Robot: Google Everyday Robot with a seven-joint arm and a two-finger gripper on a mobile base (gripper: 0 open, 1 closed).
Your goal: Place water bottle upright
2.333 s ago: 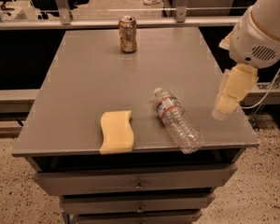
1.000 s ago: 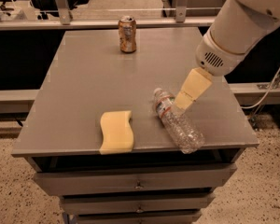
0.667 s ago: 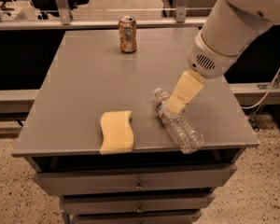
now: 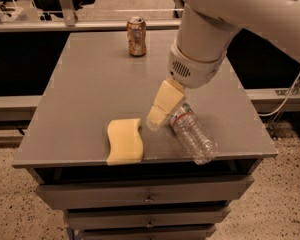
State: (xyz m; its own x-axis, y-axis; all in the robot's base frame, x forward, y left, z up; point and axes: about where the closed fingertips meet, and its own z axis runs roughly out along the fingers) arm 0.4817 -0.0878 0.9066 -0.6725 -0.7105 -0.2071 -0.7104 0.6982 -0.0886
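Note:
The water bottle (image 4: 194, 136) lies on its side near the front right of the grey table (image 4: 90, 84), its base toward the front edge and its label band toward the middle. The cap end is hidden behind my gripper. My gripper (image 4: 157, 119) hangs from the big white arm (image 4: 200, 59), its cream-coloured tip just left of the bottle's neck, low over the table top. It holds nothing that I can see.
A yellow sponge (image 4: 124, 140) lies at the front edge, left of the gripper. An orange-brown soda can (image 4: 136, 36) stands upright at the back. Drawers (image 4: 145, 194) sit under the table top. A rail and floor lie to the right.
The arm has swung from the table's right side leftward and down, over the bottle. The gripper tip now sits left of the bottle's neck. Bottle, sponge and can have not moved.

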